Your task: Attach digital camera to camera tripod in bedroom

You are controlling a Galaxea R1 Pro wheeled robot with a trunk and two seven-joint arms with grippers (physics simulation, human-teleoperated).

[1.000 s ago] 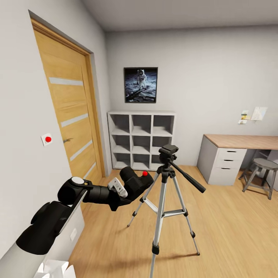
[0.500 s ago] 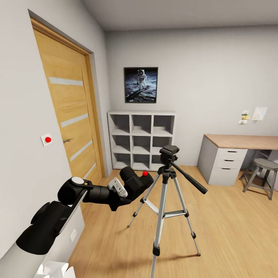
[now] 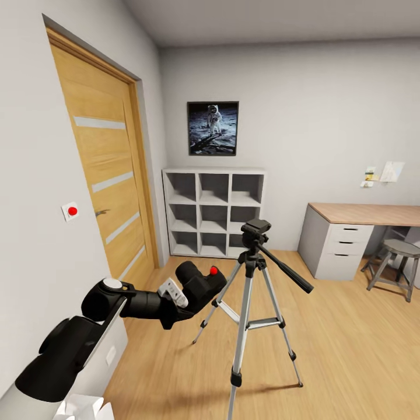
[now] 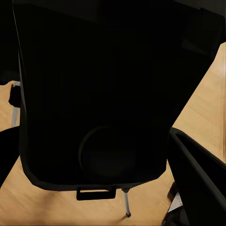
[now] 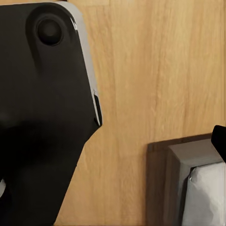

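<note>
Your left gripper (image 3: 195,291) clamps the boxy matte-black digital camera (image 3: 201,284) beside the silver-legged camera tripod (image 3: 251,303); your right gripper's state can't be told.

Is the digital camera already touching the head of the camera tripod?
Apart. In the head view the digital camera, in the left gripper, sits lower and left of the camera tripod head, with floor visible between them.

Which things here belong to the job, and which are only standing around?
For the job: digital camera held in the left gripper; camera tripod.

Not needed: cube shelf, door, moon picture, desk, stool.
</note>
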